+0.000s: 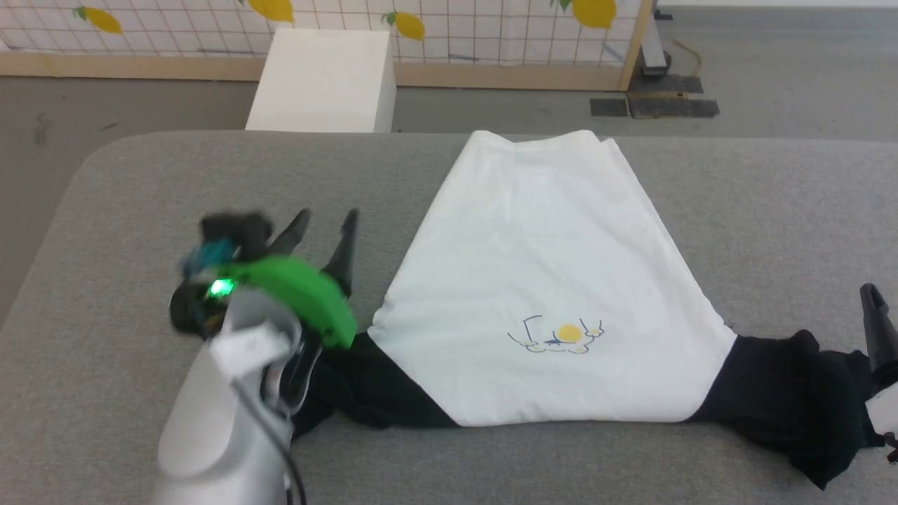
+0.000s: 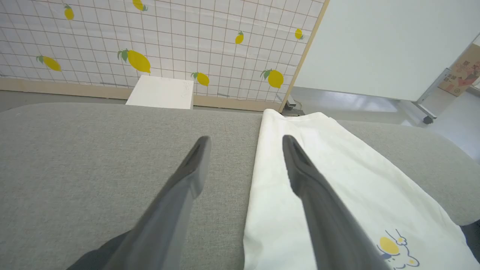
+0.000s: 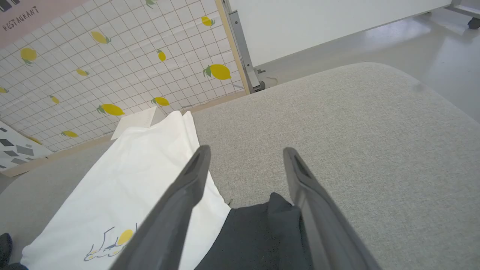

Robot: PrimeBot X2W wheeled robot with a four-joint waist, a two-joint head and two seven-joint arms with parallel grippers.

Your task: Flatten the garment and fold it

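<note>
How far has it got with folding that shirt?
Done: the garment's white body lies spread fairly flat on the grey table, print up. In hand: nothing; the left gripper and right gripper are both open and empty, near the sleeves. Left: the black left sleeve and right sleeve lie bunched, and the folding itself looks not yet begun.

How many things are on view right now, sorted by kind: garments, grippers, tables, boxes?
Garment: 1, white body, black sleeves, spread on the table.
Gripper: 2, left gripper and right gripper, both open.
Grey padded table: 1.
White box: 1, beyond the table's far edge.
Total: 5.
</note>
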